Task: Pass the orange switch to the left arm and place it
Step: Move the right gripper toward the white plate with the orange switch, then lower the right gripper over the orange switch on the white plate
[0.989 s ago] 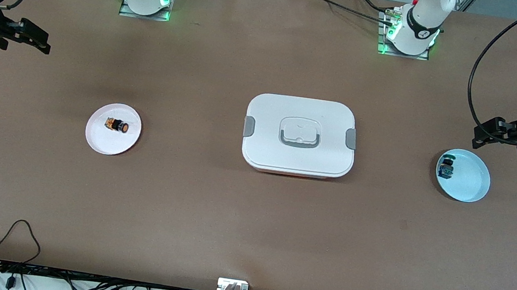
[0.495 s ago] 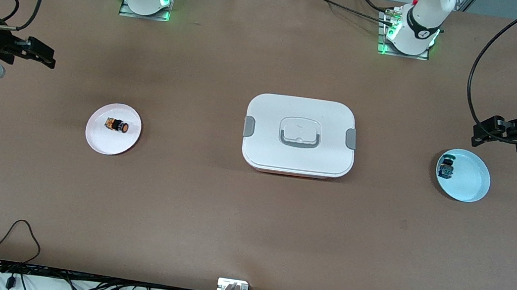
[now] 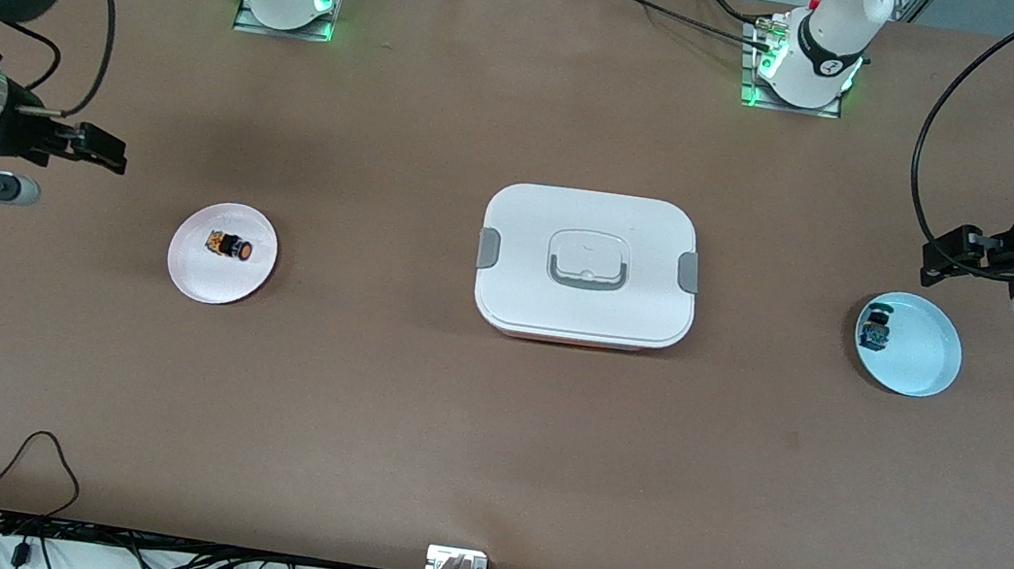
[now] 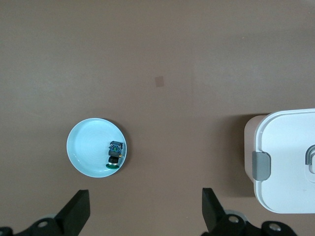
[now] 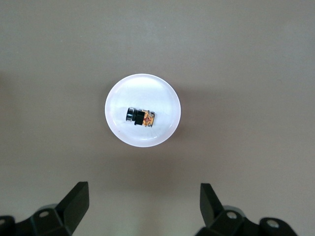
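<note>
The orange switch (image 3: 230, 245) lies on its side on a pale pink plate (image 3: 209, 280) toward the right arm's end of the table. In the right wrist view the orange switch (image 5: 140, 116) rests mid-plate (image 5: 147, 88). My right gripper (image 3: 101, 150) hangs open over bare table beside that plate, empty (image 5: 143, 196). The white box (image 3: 588, 266) with grey clips stands at the table's middle, and its end shows in the left wrist view (image 4: 290, 162). My left gripper (image 3: 936, 263) is open and empty (image 4: 145, 201), over the table just by the light-blue plate (image 3: 924, 354).
A small blue-and-green switch (image 3: 875, 330) lies on the light-blue plate (image 4: 86, 142) toward the left arm's end. Cables and a small electronics board (image 3: 459, 562) line the table edge nearest the front camera.
The right arm has swung in, carrying its open gripper closer to the pink plate. The left gripper has barely shifted. The switch, plates and box have not moved.
</note>
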Controlling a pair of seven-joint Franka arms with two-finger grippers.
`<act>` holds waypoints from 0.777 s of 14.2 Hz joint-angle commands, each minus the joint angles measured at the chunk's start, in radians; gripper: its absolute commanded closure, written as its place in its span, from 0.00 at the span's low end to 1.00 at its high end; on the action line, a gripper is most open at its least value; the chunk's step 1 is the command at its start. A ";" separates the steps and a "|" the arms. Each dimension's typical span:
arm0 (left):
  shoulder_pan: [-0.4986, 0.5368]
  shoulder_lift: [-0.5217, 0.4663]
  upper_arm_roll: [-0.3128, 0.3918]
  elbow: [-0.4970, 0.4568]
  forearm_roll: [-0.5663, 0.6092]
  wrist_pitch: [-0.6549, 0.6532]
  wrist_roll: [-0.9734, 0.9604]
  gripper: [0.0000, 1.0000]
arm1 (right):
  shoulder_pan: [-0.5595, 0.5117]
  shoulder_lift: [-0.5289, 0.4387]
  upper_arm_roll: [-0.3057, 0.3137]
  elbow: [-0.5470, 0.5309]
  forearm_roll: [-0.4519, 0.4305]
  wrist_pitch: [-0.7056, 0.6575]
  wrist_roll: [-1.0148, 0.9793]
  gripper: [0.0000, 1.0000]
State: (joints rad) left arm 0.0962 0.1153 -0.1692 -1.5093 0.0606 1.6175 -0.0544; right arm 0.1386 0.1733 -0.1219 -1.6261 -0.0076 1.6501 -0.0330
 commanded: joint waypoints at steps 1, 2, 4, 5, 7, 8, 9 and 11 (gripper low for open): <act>0.000 -0.002 -0.004 0.017 0.022 -0.037 0.013 0.00 | 0.016 0.050 0.001 -0.007 0.001 0.065 0.001 0.00; 0.000 -0.002 -0.006 0.017 0.024 -0.037 0.013 0.00 | 0.016 0.063 0.001 -0.024 0.001 0.089 -0.001 0.00; 0.000 -0.002 -0.006 0.017 0.024 -0.041 0.013 0.00 | 0.016 0.069 0.001 -0.069 0.003 0.144 -0.001 0.00; 0.000 -0.002 -0.006 0.017 0.024 -0.044 0.011 0.00 | 0.016 0.078 0.001 -0.095 0.003 0.177 0.001 0.00; 0.000 -0.003 -0.007 0.018 0.024 -0.044 0.011 0.00 | 0.018 0.080 0.002 -0.182 0.005 0.287 0.001 0.00; 0.000 -0.008 -0.007 0.017 0.022 -0.050 0.013 0.00 | 0.018 0.080 0.002 -0.220 0.006 0.334 0.001 0.00; 0.000 -0.012 -0.006 0.017 0.022 -0.060 0.013 0.00 | 0.016 0.081 0.002 -0.265 0.011 0.379 0.001 0.00; 0.000 -0.013 -0.006 0.017 0.022 -0.060 0.011 0.00 | 0.019 0.081 0.002 -0.325 0.041 0.444 0.001 0.00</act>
State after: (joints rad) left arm 0.0962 0.1100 -0.1704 -1.5082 0.0608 1.5823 -0.0544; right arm 0.1537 0.2806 -0.1206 -1.8731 0.0061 2.0293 -0.0330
